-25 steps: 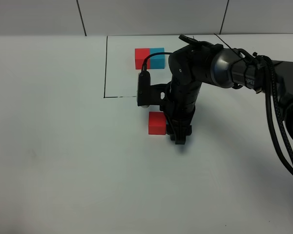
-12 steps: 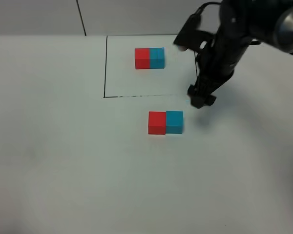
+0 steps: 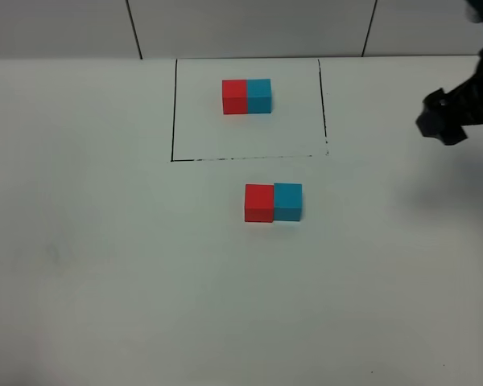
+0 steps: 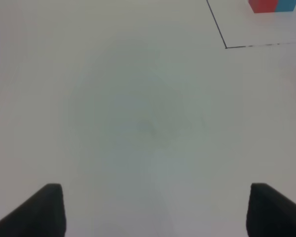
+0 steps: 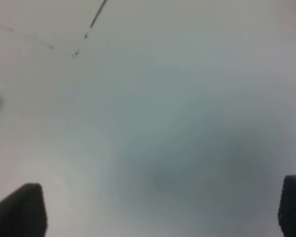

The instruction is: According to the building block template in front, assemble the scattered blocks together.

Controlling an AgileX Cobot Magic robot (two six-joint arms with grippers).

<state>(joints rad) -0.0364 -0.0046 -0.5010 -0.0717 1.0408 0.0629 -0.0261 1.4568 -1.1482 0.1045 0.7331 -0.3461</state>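
Starting at our right gripper (image 5: 160,210), we see two dark, matte fingertips (image 5: 19,210) set far apart at the edges of the wrist view, with only bare, blurred white surface between them; the jaws stand wide and hold nothing. From above, this gripper (image 3: 443,125) is a blocky black shape near the right edge, well apart from the blocks. Our left gripper (image 4: 155,210) shows two dark, rounded fingertips (image 4: 34,212), also spread apart with nothing between them, over plain tabletop.

Moving outward, the scattered blocks lie near the middle of the table (image 3: 105,281): a bright red cube (image 3: 259,203) and a cyan-blue cube (image 3: 288,201), both small, matte and sharp-edged, sitting side by side with faces touching, red on the left in the high view. Just beyond them, a thin black drawn rectangle (image 3: 174,112) frames the building block template (image 3: 246,96), a red and cyan-blue pair joined into one bar, red again on the left. A corner of that pair (image 4: 272,5) shows in the left wrist view.

The surface is smooth, pale white and faintly glossy. Behind it rises a light grey wall (image 3: 249,28) crossed by thin dark seams.
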